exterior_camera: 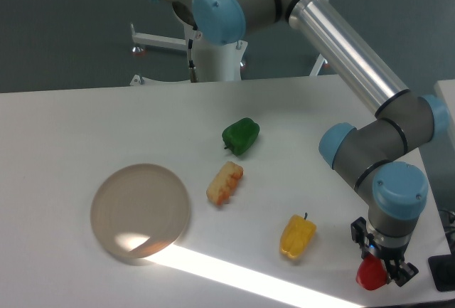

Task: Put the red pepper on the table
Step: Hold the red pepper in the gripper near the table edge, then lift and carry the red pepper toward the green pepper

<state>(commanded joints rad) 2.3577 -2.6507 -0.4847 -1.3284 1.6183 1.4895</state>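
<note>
The red pepper (370, 274) is small, glossy and bright red, at the front right of the white table (85, 123). My gripper (379, 269) points down there, and its dark fingers (393, 272) stand on either side of the pepper, shut on it. Whether the pepper rests on the tabletop or hangs just above it cannot be told from this view.
A yellow pepper (297, 236) lies left of the gripper. A green pepper (241, 136) and a yellow-orange corn-like piece (225, 183) lie mid-table. A round beige-grey plate (140, 210) sits at the left. The table's right edge is close to the gripper, with a dark object (444, 272) beyond.
</note>
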